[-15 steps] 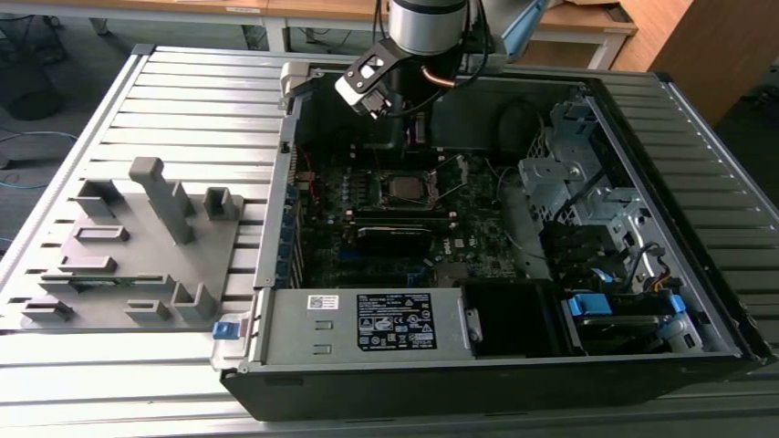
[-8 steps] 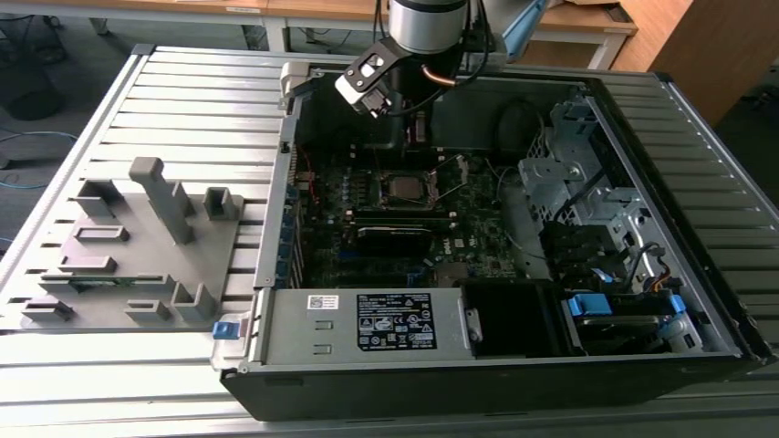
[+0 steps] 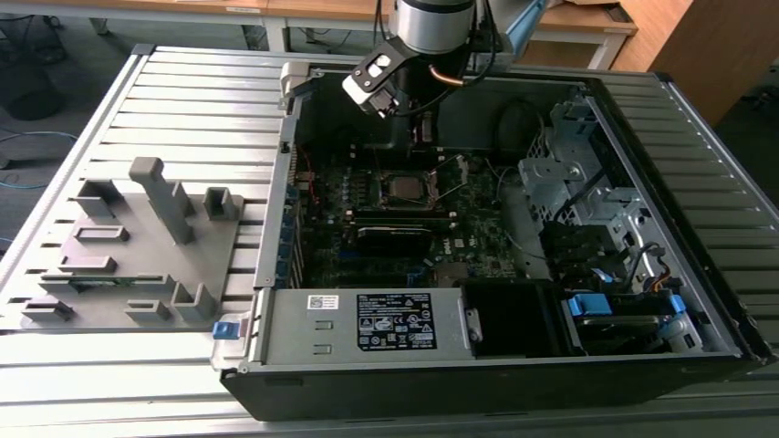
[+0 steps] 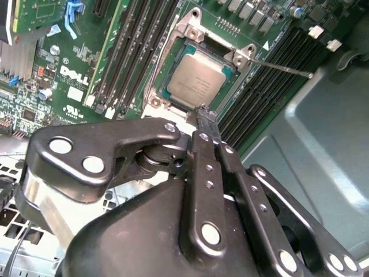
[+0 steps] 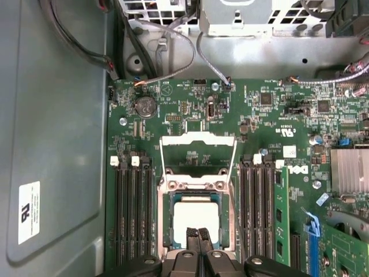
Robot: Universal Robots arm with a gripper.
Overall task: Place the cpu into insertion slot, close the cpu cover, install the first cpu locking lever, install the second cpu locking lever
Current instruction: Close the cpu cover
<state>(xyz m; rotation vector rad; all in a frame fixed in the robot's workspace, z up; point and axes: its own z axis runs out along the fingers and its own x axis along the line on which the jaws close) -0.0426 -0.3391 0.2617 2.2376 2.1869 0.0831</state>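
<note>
From my station, the widest thing in the exterior view is the slatted metal table [image 3: 171, 82]. On it lies the open computer case [image 3: 487, 392], its insides facing up. Beside the case, toward the exterior view's left, sits a grey tray [image 3: 146, 265] carrying upright blocks and pegs. Inside the case, a boxy power supply [image 3: 365, 324] with a label runs along the edge nearest that camera. The green circuit board [image 3: 353, 255] lies flat beyond it. The arm [image 3: 432, 23] comes down into the case above the board.

In both wrist views the gripper [image 5: 199, 234] hangs low over the board, its 2 black fingers [image 4: 202, 173] pressed together tip to tip and pinching nothing. The tips sit over one edge of the cpu [image 4: 196, 85]; I cannot tell whether they touch it. Long black memory slots [image 5: 132, 213] run along both sides of the insertion slot [image 5: 165, 222].

The cpu cover [image 5: 199, 138] is swung open, standing up from the side of the insertion slot away from the gripper. The cpu lies flat inside the insertion slot, grey top up. In the second wrist view 1 thin locking lever [image 4: 282, 67] juts free from a corner of the slot and reaches out across the memory slots, unlatched.
</note>
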